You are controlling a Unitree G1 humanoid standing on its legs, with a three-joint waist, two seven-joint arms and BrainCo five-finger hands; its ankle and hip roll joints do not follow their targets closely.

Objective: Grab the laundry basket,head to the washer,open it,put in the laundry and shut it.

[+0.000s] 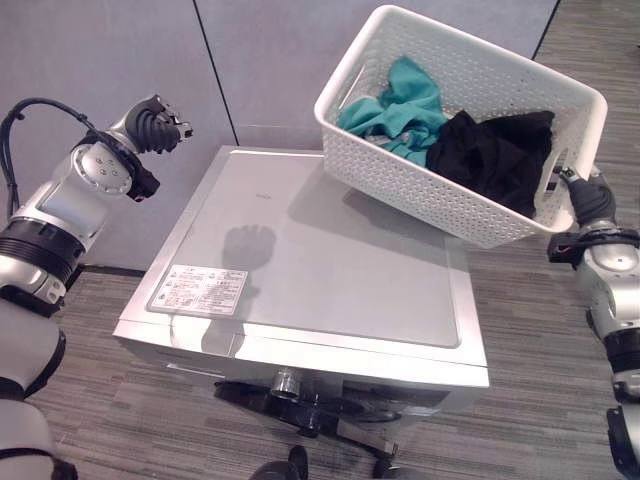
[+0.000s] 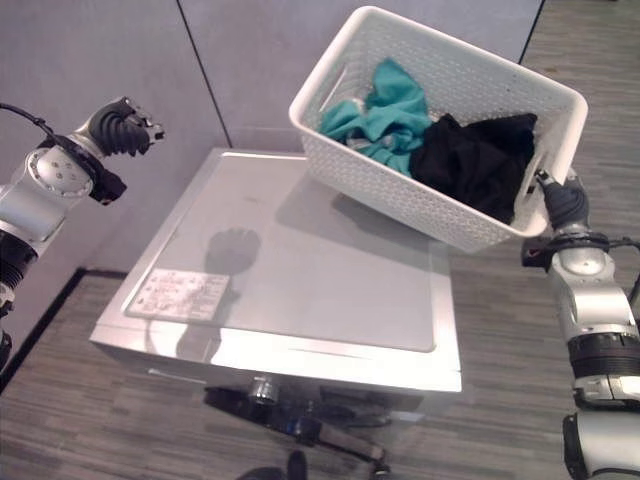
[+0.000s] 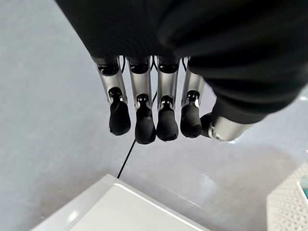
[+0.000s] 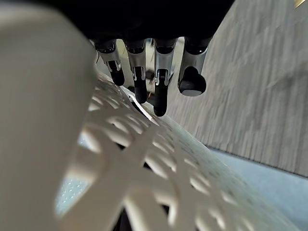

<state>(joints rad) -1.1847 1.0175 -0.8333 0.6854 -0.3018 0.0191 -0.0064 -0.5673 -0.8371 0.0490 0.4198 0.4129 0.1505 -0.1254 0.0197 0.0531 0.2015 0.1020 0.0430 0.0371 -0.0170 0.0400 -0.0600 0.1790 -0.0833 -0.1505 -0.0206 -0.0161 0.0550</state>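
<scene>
White perforated plastic laundry basket (image 1: 470,120) in the upper right of the frame, tilted, lifted over the rear right corner of the silver front-loading washer (image 1: 310,270). Holding a teal garment (image 1: 400,105) and a black garment (image 1: 495,155). Right hand (image 1: 578,190) at the basket's right-end handle slot, fingers (image 4: 161,91) curled over its rim. Left hand (image 1: 158,125) raised at upper left, clear of everything, fingers (image 3: 144,127) curled together, gripping nothing.

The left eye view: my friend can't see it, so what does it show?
A white laundry basket with teal clothes and black clothes is tilted above a silver washer, held at one end by the robot's right hand. The left hand is raised, holding nothing.
</scene>
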